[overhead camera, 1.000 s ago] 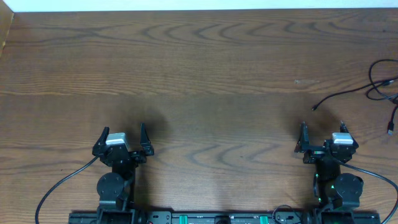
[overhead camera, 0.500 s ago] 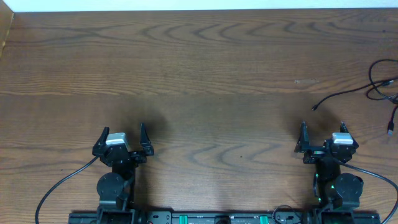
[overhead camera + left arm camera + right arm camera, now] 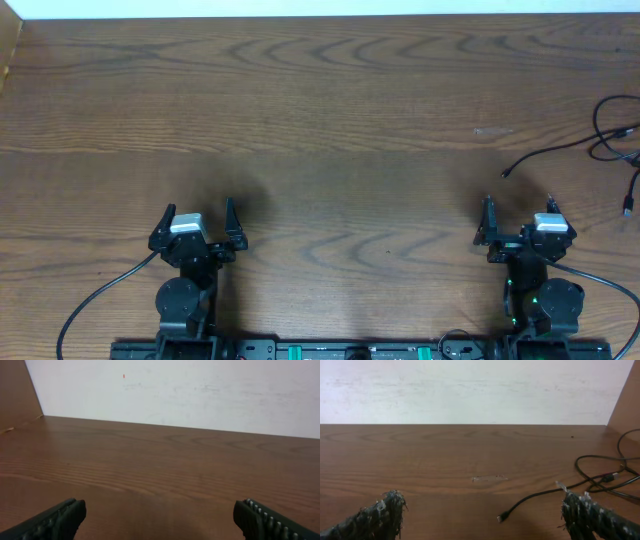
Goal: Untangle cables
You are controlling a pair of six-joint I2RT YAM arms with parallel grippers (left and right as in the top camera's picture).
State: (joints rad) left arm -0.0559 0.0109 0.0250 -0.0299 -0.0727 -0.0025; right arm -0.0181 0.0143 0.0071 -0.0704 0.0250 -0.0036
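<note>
Along the worktop's (image 3: 320, 100) front edge, toward the left corner, the left arm (image 3: 186, 262) sits low with its jaws spread wide and gripping nothing. Its wrist view shows two dark fingertips (image 3: 56, 520) at the bottom corners of the frame, with wood grain between them and a white wall (image 3: 200, 390) past the far edge. A thick black wire (image 3: 100, 296) curves off this arm's gripper toward the left. Right of centre the wood carries a small pale scuff (image 3: 492, 130). Toward the front right corner the right arm (image 3: 535, 262) sits low too, its jaws equally wide and holding nothing. The cables (image 3: 600, 145) lie at the right edge, about halfway between front and back, and are partly cut off by the frame. They are thin black cords looping over one another, too fine to tell how they cross. One cord runs out of the bunch toward the centre and ends in a small plug (image 3: 505, 173). That plug lies loose on the wood near the right arm, just ahead of its jaws and not touching them. Seen from the right wrist, it lies in the gap between the two fingers, nearer the right one. The loops sit further right, beside a brown side panel (image 3: 627, 400).
</note>
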